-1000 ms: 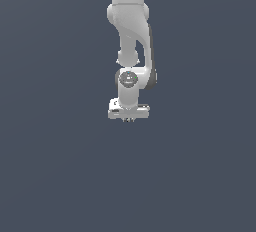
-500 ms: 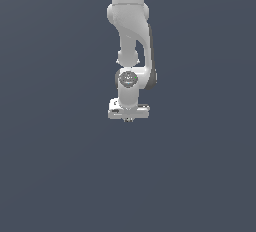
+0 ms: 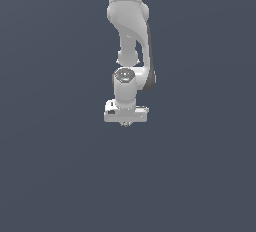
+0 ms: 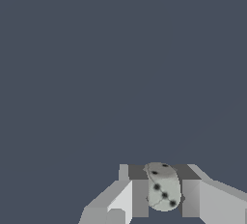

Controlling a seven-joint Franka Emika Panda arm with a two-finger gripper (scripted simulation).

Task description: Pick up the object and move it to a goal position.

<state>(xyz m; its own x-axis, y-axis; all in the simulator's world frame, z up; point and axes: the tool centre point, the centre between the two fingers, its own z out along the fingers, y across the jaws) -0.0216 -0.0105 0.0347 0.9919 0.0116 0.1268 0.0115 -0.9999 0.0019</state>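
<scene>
Now object (image 4: 163,188) clamped between jaws

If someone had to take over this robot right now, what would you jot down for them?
Gripper: shut on the object, fingers on both its sides.
Object: a small pale lump with dark specks, held between the fingers in the wrist view; in the exterior view it is only a tiny bit showing under the gripper.
Done: the pick-up looks finished.
Left: carry it to the goal and hold it there. No goal marker shows in either view, so I cannot say how far remains.
</scene>
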